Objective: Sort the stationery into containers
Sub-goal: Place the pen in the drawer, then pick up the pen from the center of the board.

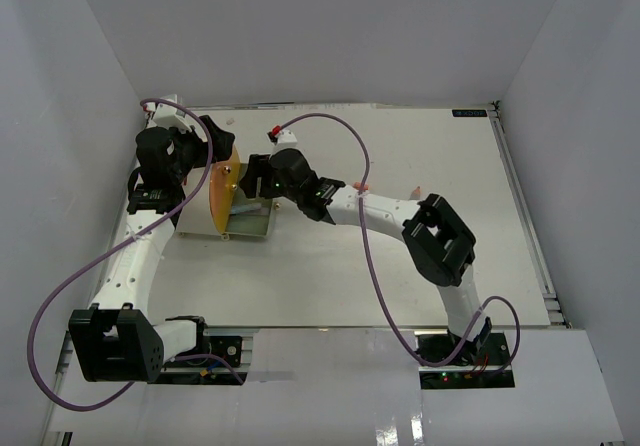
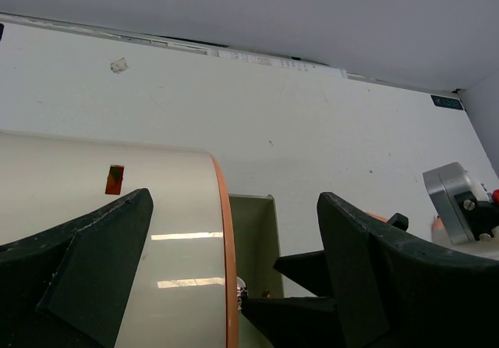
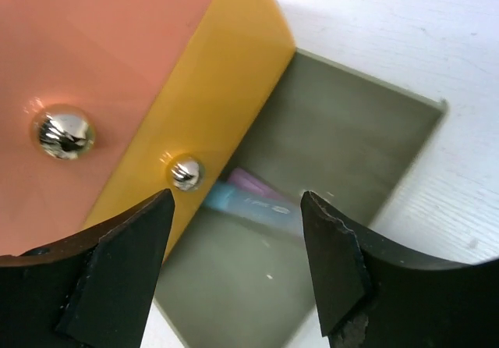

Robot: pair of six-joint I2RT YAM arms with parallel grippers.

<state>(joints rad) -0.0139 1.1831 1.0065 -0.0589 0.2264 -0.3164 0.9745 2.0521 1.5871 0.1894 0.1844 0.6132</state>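
Observation:
A cream drum (image 2: 109,231) with an orange round face (image 1: 222,194) lies at the left of the table. One drawer (image 1: 250,224) is slid out of it, below a yellow-orange front with a brass knob (image 3: 185,172). A light blue pen (image 3: 249,204) and a pink one (image 3: 253,182) lie in the drawer (image 3: 351,145). My right gripper (image 3: 238,200) is open and empty just above the drawer; it also shows in the top view (image 1: 256,182). My left gripper (image 2: 234,285) is open, its fingers on either side of the drum's orange rim (image 2: 226,246); in the top view (image 1: 205,151) it sits over the drum.
Two small pink items (image 1: 360,185) (image 1: 417,192) lie on the white table behind my right forearm. A second knob (image 3: 64,133) sits on the drum's face. White walls close in the table at the back and sides.

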